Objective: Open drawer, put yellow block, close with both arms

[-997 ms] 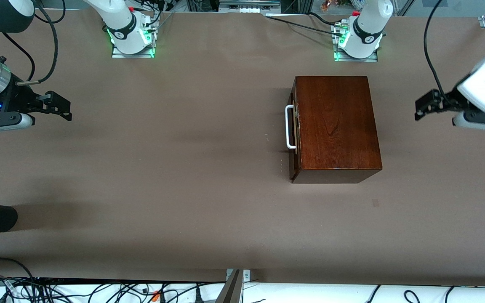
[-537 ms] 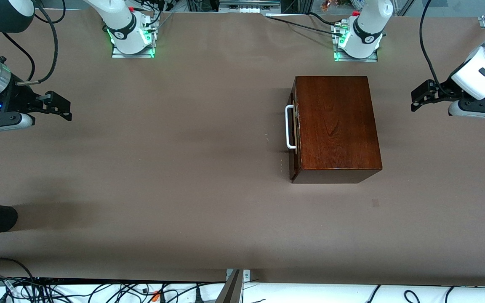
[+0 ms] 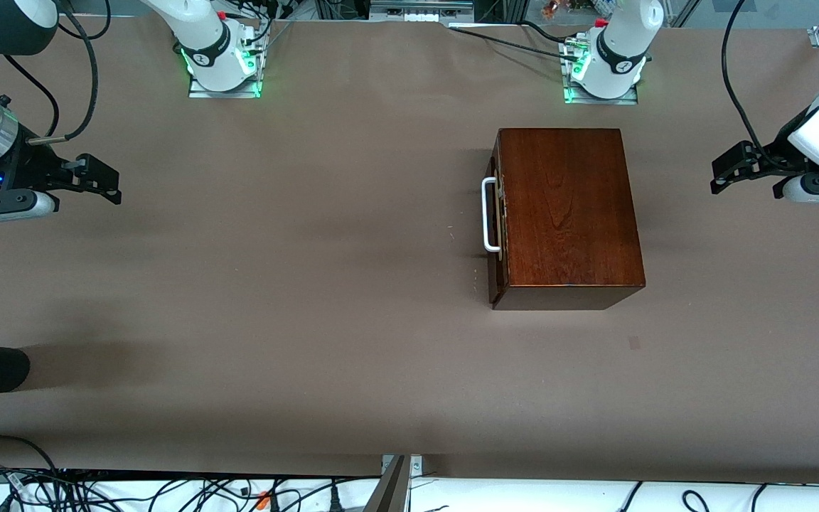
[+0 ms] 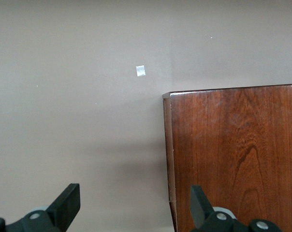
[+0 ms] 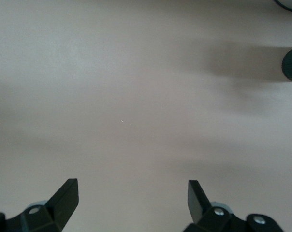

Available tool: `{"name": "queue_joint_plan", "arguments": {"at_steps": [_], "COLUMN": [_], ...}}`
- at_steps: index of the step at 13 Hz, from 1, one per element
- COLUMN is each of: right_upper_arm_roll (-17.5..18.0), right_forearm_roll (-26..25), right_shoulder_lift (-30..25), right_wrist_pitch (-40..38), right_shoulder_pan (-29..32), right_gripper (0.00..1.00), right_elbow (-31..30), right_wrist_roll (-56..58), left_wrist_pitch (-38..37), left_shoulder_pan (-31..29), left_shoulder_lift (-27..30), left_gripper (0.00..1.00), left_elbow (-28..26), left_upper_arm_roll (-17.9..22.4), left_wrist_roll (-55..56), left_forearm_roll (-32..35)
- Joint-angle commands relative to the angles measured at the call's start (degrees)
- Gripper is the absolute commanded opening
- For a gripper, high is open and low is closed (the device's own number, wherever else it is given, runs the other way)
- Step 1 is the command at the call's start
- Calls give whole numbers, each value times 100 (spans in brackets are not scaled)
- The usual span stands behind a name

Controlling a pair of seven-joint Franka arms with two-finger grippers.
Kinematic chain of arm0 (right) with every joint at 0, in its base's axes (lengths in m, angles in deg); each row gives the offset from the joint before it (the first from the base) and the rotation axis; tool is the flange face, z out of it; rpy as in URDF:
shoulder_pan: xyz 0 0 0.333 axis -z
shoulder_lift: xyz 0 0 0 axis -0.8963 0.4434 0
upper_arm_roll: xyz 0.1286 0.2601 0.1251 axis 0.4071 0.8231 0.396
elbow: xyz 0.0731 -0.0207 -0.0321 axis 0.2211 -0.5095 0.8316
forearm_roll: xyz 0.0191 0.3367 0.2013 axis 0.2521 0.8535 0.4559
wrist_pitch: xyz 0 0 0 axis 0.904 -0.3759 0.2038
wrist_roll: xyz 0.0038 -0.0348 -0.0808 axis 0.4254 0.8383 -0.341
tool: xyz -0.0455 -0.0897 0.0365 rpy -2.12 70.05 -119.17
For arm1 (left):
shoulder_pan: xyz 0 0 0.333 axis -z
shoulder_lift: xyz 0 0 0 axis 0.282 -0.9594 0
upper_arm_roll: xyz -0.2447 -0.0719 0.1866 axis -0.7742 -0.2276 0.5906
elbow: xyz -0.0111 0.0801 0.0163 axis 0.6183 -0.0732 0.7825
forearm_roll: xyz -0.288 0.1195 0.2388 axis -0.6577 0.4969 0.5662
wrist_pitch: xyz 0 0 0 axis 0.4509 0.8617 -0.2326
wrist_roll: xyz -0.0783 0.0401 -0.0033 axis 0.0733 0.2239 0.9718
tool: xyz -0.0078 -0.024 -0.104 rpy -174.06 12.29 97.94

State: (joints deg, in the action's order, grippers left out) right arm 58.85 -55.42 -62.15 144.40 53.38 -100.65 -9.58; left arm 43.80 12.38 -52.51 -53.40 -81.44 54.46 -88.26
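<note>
The right arm (image 3: 196, 35) rises from its base at the table's edge farthest from the front camera, toward its own end. The right gripper (image 3: 107, 186) hangs in the air over the right arm's end of the table, fingers pointing almost straight down at the table. Its fingers (image 5: 64, 198) stand wide apart and hold nothing.

The left arm (image 3: 623, 43) rises from its base at the same edge. The left gripper (image 3: 726, 174) hangs over the left arm's end of the table, fingers pointing almost straight down. Its fingers (image 4: 68, 205) also stand wide apart, empty.
</note>
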Motion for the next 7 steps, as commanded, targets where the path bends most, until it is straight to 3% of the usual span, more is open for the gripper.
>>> {"name": "queue_joint_plan", "arguments": {"at_steps": [1, 7], "right_upper_arm_roll": [16, 16], "right_forearm_roll": [94, 94], "right_shoulder_lift": [14, 14], "right_wrist_pitch": [-63, -54], "right_shoulder_pan": [28, 28], "right_gripper": [100, 100], "right_elbow": [87, 87], "right_wrist_roll": [-64, -64], "left_wrist_pitch": [-25, -218], "left_shoulder_pan": [459, 523], "left_shoulder_lift": [-33, -41], "left_gripper": [100, 100], "left_elbow": [138, 217], "left_upper_arm_roll": [468, 533], "left_wrist_roll": [1, -25], "left_forearm_roll": [-77, -77]}}
